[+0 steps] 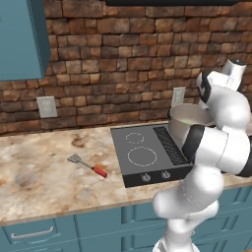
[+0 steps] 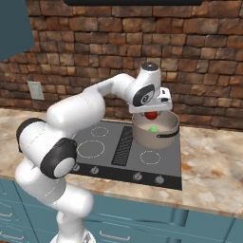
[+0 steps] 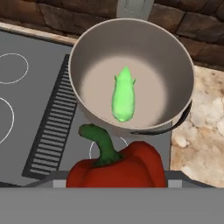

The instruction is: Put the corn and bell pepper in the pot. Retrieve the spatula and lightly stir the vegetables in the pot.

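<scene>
Where the marble surface [image 1: 44, 172] is spanned from largest item to smallest, a black cooktop [image 1: 147, 155] is set into it and the pot [image 3: 131, 72] is stood on the cooktop's rear right burner, with the green corn [image 3: 123, 95] laid inside. The pincer [image 2: 151, 115] is closed on a red bell pepper [image 3: 118, 168], held just above the pot's near rim. The spatula [image 1: 87, 165] is laid flat on the surface left of the cooktop, well apart from the pot.

Pretty clearly a home kitchen, rendered. A black cooktop [image 1: 147, 155] with ring burners and front knobs is set into a speckled stone counter [image 1: 44, 177]. Teal drawers [image 1: 34, 231] are fitted below the cooktop, and a teal wall cabinet [image 1: 22, 39] is hung up to its left. A brick backsplash [image 1: 123, 64] with outlets [image 1: 47, 106] is seen behind it.
</scene>
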{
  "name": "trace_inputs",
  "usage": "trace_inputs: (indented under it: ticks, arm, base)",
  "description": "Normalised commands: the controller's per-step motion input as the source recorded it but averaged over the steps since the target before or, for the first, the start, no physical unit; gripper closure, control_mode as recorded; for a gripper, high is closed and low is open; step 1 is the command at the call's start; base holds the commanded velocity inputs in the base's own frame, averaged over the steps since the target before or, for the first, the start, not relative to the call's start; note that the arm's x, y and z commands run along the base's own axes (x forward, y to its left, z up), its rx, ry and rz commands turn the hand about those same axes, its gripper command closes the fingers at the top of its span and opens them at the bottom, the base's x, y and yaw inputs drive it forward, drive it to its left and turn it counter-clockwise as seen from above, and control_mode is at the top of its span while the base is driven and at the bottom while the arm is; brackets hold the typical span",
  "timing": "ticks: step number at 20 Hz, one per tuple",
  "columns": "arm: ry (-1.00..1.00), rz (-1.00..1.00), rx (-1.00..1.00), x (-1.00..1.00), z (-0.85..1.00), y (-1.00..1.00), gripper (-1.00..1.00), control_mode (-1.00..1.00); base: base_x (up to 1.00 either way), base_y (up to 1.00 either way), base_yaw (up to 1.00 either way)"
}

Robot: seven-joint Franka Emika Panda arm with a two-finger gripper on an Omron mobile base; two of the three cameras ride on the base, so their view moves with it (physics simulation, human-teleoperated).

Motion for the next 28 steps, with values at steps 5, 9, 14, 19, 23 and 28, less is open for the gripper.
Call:
trace_inputs:
  ticks: [5,9,14,19,23,28]
  arm:
    - [0.0,-0.05,-0.01,0.69,-0.05,-0.16,1.0,-1.0]
    - [0.0,0.0,0.11,0.49,-0.07,-0.08,1.0,-1.0]
    - [0.0,0.01,0.09,0.43,-0.25,0.0,1.0,-1.0]
    - [0.05,0.01,0.0,0.4,-0.56,0.0,1.0,-1.0]
    - [0.03,0.02,0.0,0.3,-0.51,0.0,1.0,-1.0]
    - [0.0,0.01,0.0,0.13,-0.07,0.0,1.0,-1.0]
  base:
    - [0.0,0.0,0.0]
    - [0.0,0.0,0.0]
    - [0.0,0.0,0.0]
    - [0.0,0.0,0.0]
    - [0.0,0.0,0.0]
    - [0.0,0.0,0.0]
